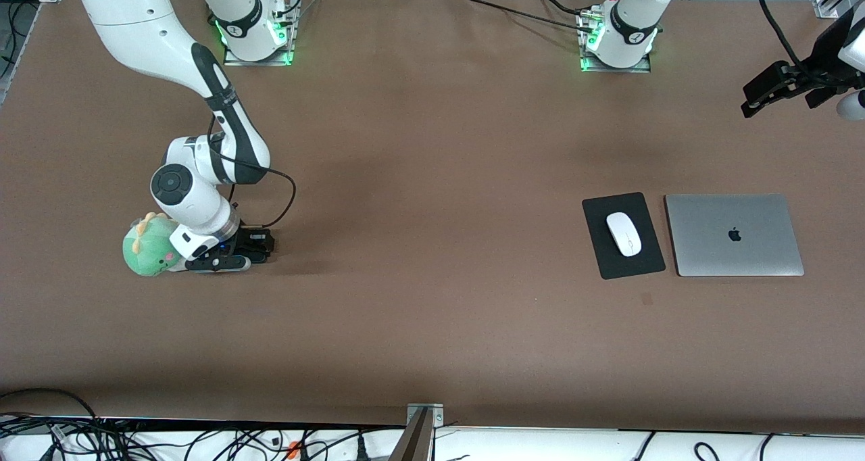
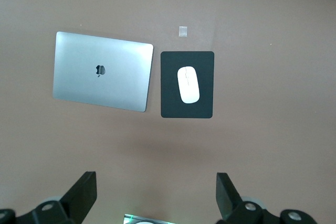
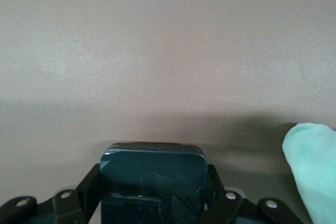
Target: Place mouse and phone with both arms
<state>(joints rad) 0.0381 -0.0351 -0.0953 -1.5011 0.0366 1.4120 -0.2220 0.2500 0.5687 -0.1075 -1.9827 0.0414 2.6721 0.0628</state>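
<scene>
The right tool pinches the flat black phone, maybe touching the brown bench, beside a fuzzy green dinosaur. The left tool hangs wide over the shiny white mouse on its dark pad.

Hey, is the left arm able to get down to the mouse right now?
Probably yes. The left gripper hangs open and empty above the table, and the mouse lies uncovered on the mouse pad, with only the closed laptop beside it.
</scene>
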